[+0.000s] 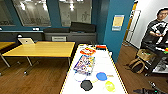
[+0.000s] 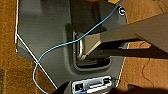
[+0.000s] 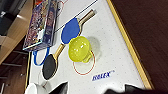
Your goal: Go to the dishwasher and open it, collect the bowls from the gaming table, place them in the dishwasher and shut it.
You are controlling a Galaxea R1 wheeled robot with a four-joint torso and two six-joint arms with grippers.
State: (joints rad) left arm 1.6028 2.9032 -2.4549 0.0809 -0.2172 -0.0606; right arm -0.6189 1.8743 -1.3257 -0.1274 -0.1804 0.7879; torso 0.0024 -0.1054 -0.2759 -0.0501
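The gaming table is a long white top with a yellow rim, running away from me at centre. On its near end lies a yellow-green bowl, seen close in the right wrist view as a translucent bowl on a red circle. Beside it lie a blue round piece and a black one. From the wrist, the blue piece and the black piece have wooden handles, like paddles. My right arm hangs over this end of the table. The dishwasher is out of view.
A colourful box and an orange-filled bowl sit further along the table; a white dish lies near the black piece. A wooden table with a laptop stands left. A person and a bag are right. The left wrist view shows my own base, a blue cable and wooden floor.
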